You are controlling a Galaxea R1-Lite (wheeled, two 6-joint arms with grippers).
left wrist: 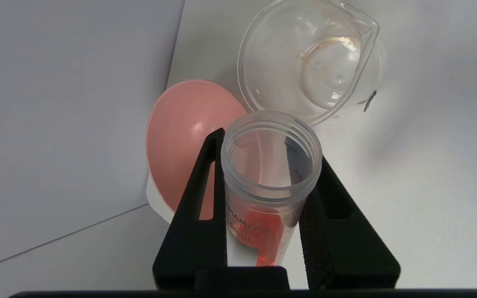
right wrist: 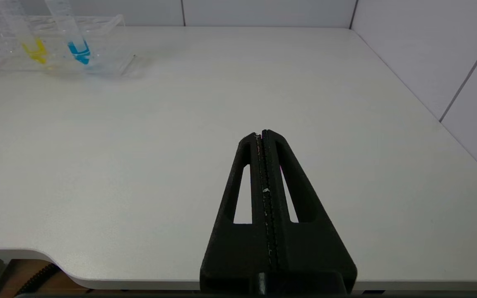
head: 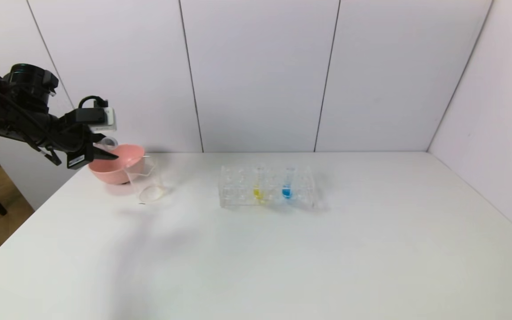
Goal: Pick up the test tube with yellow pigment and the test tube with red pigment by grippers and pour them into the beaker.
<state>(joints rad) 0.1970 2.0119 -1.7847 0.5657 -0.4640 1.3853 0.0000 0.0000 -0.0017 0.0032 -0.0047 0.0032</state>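
My left gripper point(head: 105, 154) is shut on the test tube with red pigment point(left wrist: 271, 165), held in the air at the table's far left. The tube's open mouth point(head: 110, 142) is over the near rim of the pink bowl, just left of the beaker point(head: 147, 182). Red liquid point(left wrist: 263, 231) sits in the tube's tip. In the left wrist view the beaker point(left wrist: 263, 62) stands just beyond the left gripper point(left wrist: 269, 145). The test tube with yellow pigment point(head: 258, 184) stands upright in the clear rack and also shows in the right wrist view point(right wrist: 29, 41). My right gripper point(right wrist: 262, 133) is shut and empty over the table's front right.
A pink bowl point(head: 118, 166) stands behind and left of the beaker, touching or nearly touching it, and shows in the left wrist view point(left wrist: 180, 136). The clear rack point(head: 238, 189) at mid-table also holds a blue-liquid tube point(head: 287, 184). White walls close the back and right.
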